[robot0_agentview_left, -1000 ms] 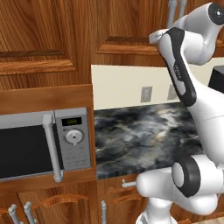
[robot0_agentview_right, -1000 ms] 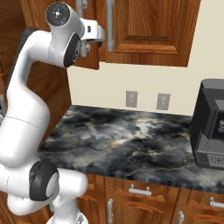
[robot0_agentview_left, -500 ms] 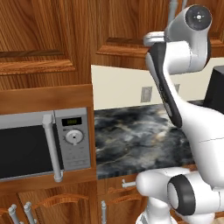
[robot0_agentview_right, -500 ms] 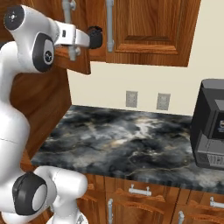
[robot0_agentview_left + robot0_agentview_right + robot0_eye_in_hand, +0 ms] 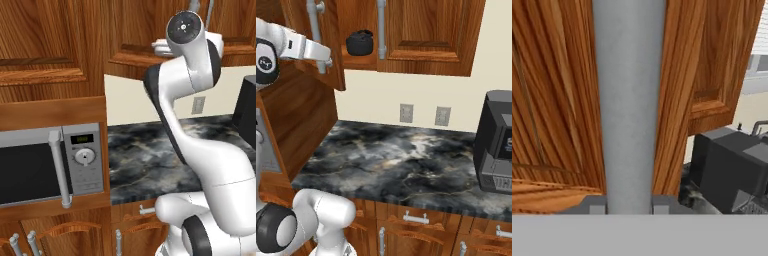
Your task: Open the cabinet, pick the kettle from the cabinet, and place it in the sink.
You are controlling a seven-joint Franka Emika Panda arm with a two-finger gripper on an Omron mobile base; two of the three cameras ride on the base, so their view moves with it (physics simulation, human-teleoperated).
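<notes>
The gripper [image 5: 327, 61] is pinched on the long silver bar handle [image 5: 629, 100] of the cabinet [image 5: 321, 45], whose left door stands swung out. The kettle [image 5: 360, 43] sits inside on the cabinet shelf, just right of the gripper and farther back. It is squat, round, black-grey, with an arched top handle. No writing is legible

Cabinet [image 5: 321, 45] door ajar; open gap in front of kettle [image 5: 360, 43].
</notes>
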